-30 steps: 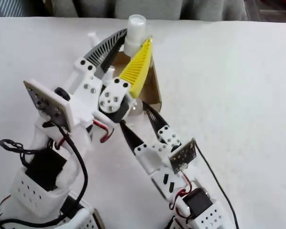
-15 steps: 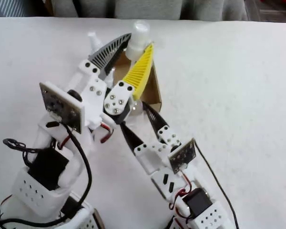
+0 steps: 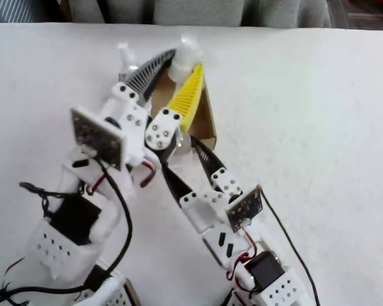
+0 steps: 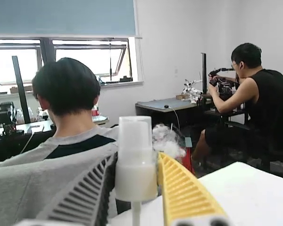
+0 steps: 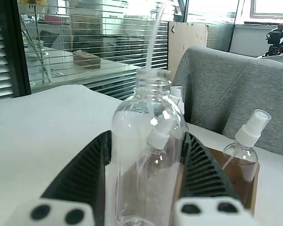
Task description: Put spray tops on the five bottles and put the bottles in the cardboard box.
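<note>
Pinches a clear bottle (image 5: 148,179) at mid-body, upright, in right gripper (image 5: 146,139), just beside cardboard box (image 3: 207,124). Probably light, slick, thin-walled: squeeze gently. Clamps spray top (image 4: 134,141) by its collar in left gripper (image 4: 136,162), above the box.

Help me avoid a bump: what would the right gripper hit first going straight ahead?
Probably the cardboard box, just beyond the bottle it holds, though depth is unclear.
</note>
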`<act>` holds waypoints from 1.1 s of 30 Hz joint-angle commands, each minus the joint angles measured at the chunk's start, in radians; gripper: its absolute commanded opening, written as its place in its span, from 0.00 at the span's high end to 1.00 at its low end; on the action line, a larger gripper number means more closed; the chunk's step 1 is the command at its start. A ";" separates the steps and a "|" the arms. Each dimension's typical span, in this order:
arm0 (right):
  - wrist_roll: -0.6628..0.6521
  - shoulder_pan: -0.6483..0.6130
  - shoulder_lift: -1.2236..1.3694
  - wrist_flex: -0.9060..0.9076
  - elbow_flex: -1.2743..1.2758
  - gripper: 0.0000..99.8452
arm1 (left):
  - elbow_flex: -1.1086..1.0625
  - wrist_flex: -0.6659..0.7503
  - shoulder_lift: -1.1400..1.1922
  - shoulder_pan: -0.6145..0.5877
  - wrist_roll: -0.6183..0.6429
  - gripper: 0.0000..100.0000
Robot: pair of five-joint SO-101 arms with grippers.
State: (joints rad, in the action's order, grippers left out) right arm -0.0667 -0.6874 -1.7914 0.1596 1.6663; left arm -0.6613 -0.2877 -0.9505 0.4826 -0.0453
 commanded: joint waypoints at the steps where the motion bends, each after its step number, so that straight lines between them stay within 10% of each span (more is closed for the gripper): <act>1: -0.011 0.002 -0.008 0.002 0.023 0.97 | -0.017 0.035 -0.019 -0.007 0.107 0.98; 27: -0.003 0.058 -0.008 -0.005 0.017 0.97 | -0.425 0.008 -0.340 -0.007 0.137 0.97; 33: -0.003 0.061 -0.008 -0.005 0.017 0.97 | -0.425 -0.002 -0.346 -0.010 0.143 0.76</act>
State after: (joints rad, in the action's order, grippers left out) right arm -0.0683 -0.6490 -1.7914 0.1596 1.6755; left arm -1.0971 -0.2892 -1.2574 0.4826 0.0852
